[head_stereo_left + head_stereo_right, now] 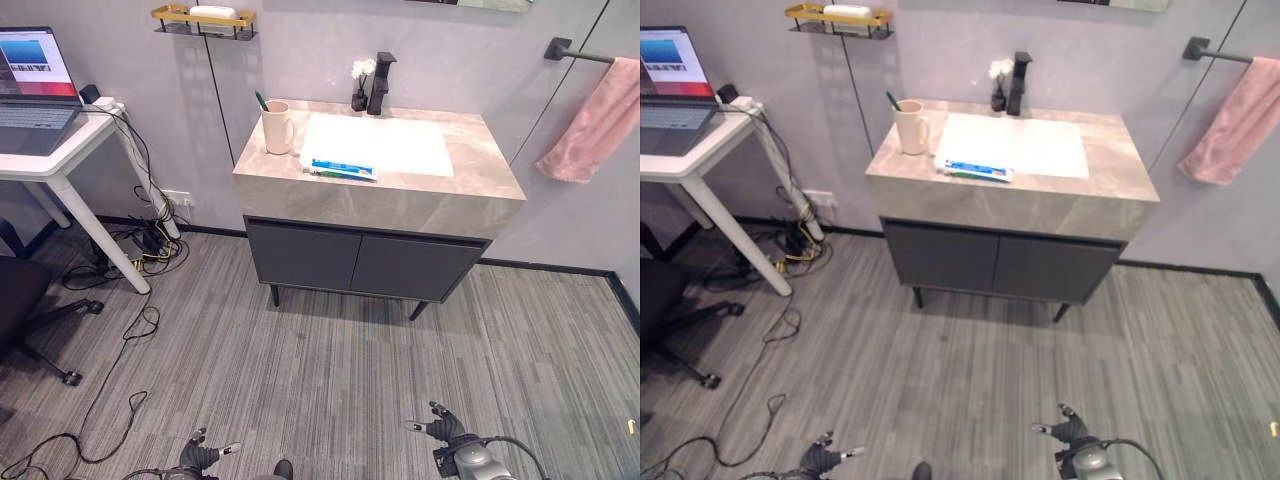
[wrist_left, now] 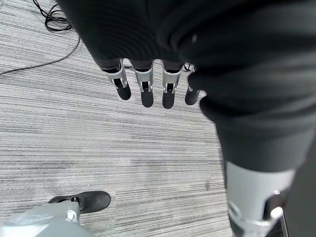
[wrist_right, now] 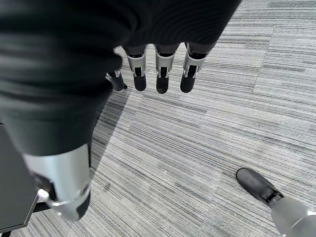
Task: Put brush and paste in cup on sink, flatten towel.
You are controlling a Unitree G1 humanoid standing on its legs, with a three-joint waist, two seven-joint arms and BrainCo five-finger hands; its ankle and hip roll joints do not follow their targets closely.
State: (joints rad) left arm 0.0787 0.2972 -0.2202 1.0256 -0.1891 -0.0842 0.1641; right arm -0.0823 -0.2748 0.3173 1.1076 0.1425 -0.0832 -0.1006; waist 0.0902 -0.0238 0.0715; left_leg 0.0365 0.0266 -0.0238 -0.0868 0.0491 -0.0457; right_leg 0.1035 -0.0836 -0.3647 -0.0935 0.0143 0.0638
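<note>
Nearest, the left hand (image 1: 203, 456) and right hand (image 1: 443, 428) are held low over bare grey floor (image 1: 330, 370), fingers straight and empty. A wide stretch of floor separates them from the sink cabinet (image 1: 365, 260). On the stone counter (image 1: 400, 195), the blue-and-white paste (image 1: 341, 169) lies flat at the basin's front edge; the brush (image 1: 261, 101) stands in the beige cup (image 1: 278, 127). A pink towel (image 1: 592, 122) is draped, bunched, on the wall bar (image 1: 572, 51).
</note>
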